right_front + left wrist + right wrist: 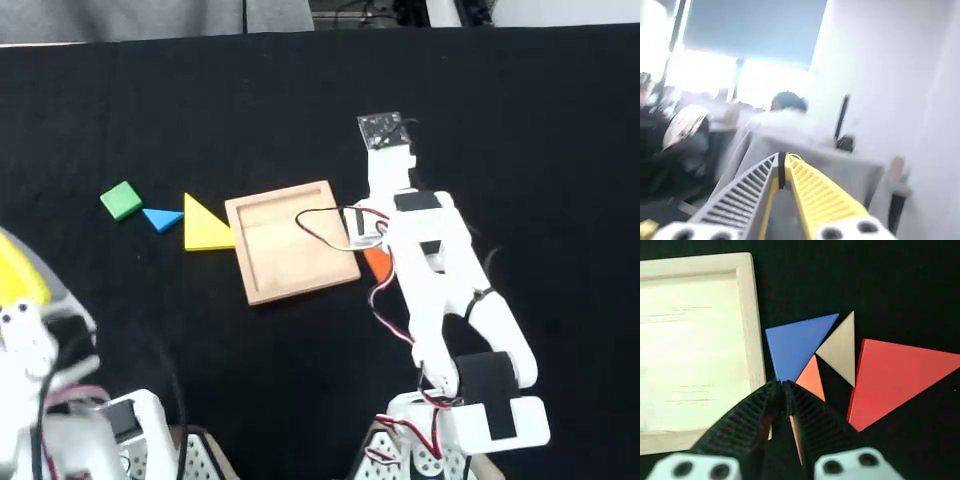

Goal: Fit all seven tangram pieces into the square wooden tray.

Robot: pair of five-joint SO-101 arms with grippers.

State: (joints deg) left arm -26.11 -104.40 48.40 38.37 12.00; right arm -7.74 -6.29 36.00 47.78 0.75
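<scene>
Plainly, pale square wooden tray (751, 315) with raised rim; left hand (782, 159) and right hand (783, 386) both pressed together.

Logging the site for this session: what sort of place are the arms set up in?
Probably an office or lab room: a black-covered table with the wooden tray, bright windows and a plain white wall behind.

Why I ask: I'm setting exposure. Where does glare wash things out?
Right wrist view: the tray has a floor lit almost white. Left wrist view: bright windows flare behind the left gripper. High view: even light over the black cloth.
</scene>
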